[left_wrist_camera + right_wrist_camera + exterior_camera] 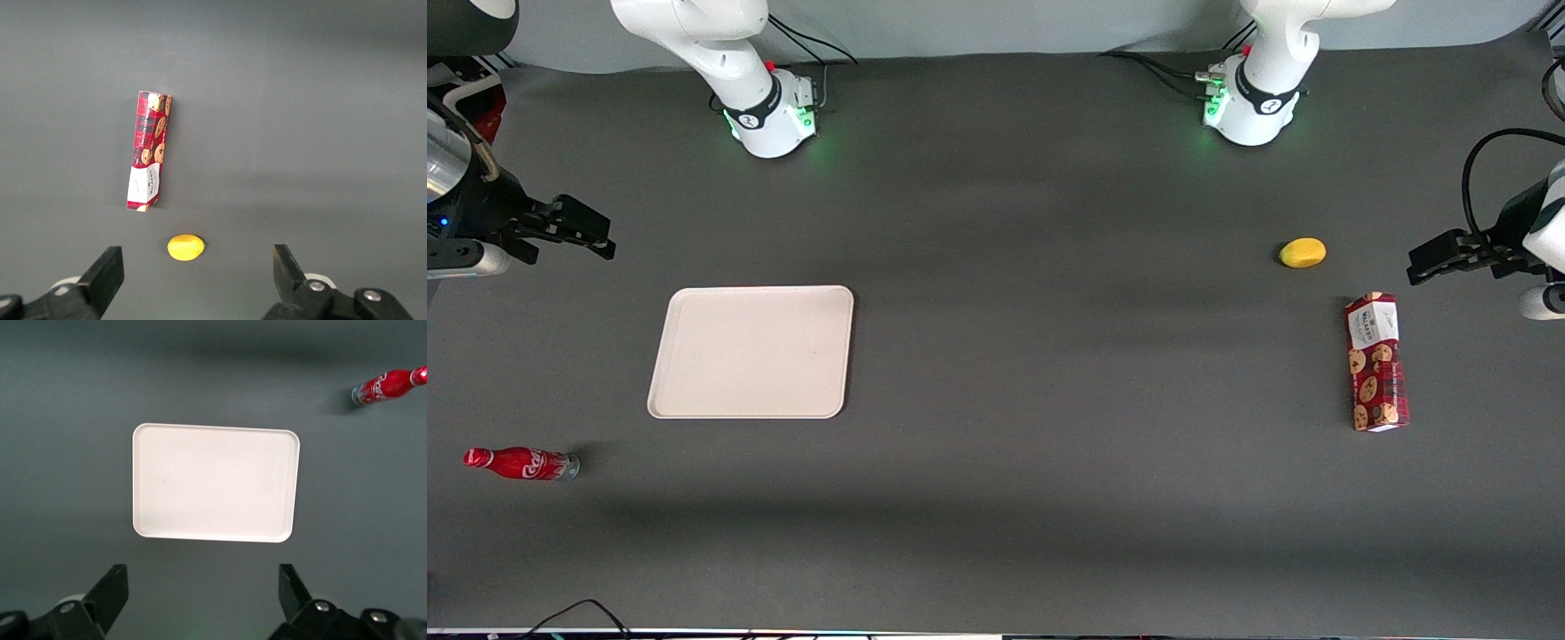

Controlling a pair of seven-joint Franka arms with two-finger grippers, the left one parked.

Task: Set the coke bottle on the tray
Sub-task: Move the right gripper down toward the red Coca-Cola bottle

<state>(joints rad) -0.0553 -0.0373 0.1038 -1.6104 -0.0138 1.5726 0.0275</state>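
Looking from the front: gripper hanging with fingers spread and empty, farther from the camera than the tray; coke bottle lying on the tabletop, nearer the camera, untouched. From the right wrist: bare tray, bottle well apart — reach not yet begun, likely calling for a descent over the bottle and a clamp across its body.

coke bottle: red, white script | tray: cream-beige | end effector: black, over dark grey table
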